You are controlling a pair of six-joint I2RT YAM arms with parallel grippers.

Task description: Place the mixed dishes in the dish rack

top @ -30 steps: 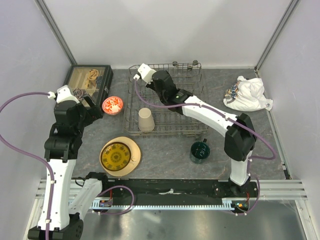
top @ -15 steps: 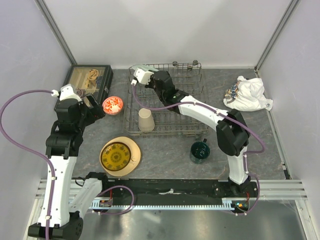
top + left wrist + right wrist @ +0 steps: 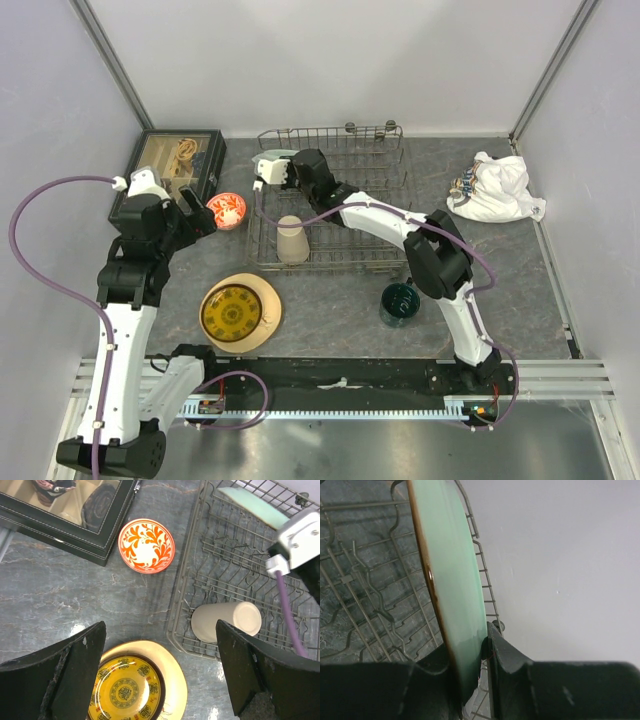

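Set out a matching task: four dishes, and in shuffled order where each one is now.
1 beige cup
2 small red-orange bowl
3 dark green mug
4 pale green plate

A gripped by the right gripper
B on the table beside the dark box
C inside the dish rack
D on the table, nearer than the rack

Pairs: 1-C, 2-B, 3-D, 4-A

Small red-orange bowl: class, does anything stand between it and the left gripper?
Nothing visible. The open left gripper hangs over the table, and the small red-orange bowl lies uncovered between the display box and the dish rack.
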